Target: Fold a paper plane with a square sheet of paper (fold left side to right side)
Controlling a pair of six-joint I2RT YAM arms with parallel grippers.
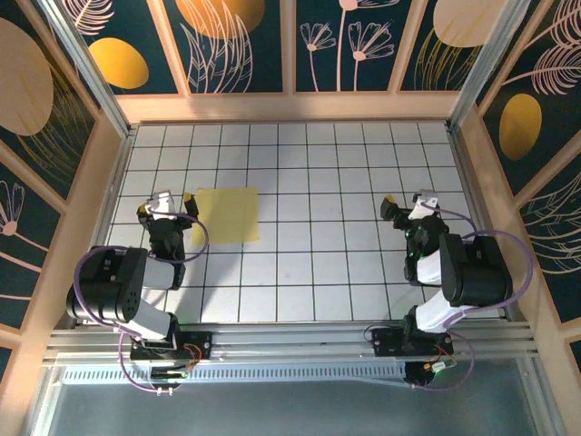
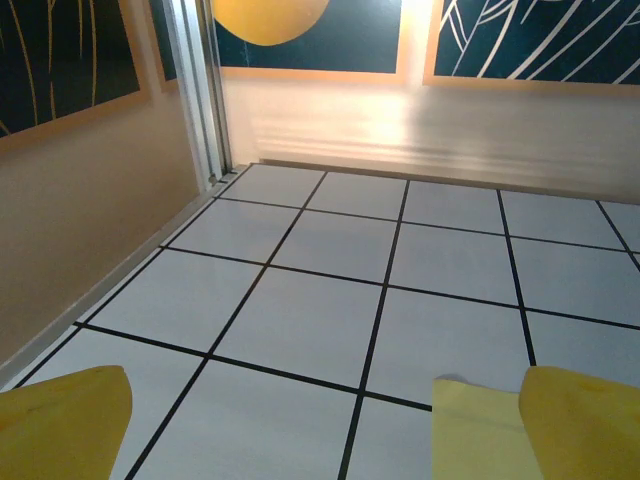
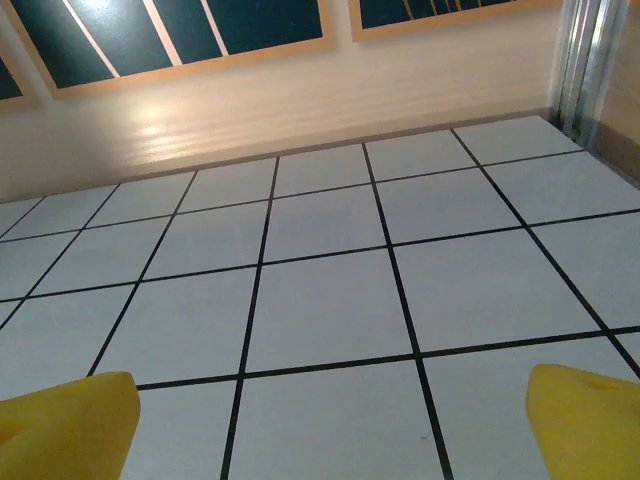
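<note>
Tiled table (image 1: 300,272) bears paper (image 1: 227,214) just beside left jaws

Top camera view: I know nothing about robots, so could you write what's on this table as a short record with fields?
Surface: table, white tiles with black grid lines
Paper: square sheet of paper, pale yellow, lying flat on the left half
Left arm: left gripper open, holding nothing, just beside the paper's left edge
Right arm: right gripper open, holding nothing, over bare tiles on the right half, well apart from the paper
Folding: no fold made yet
</note>
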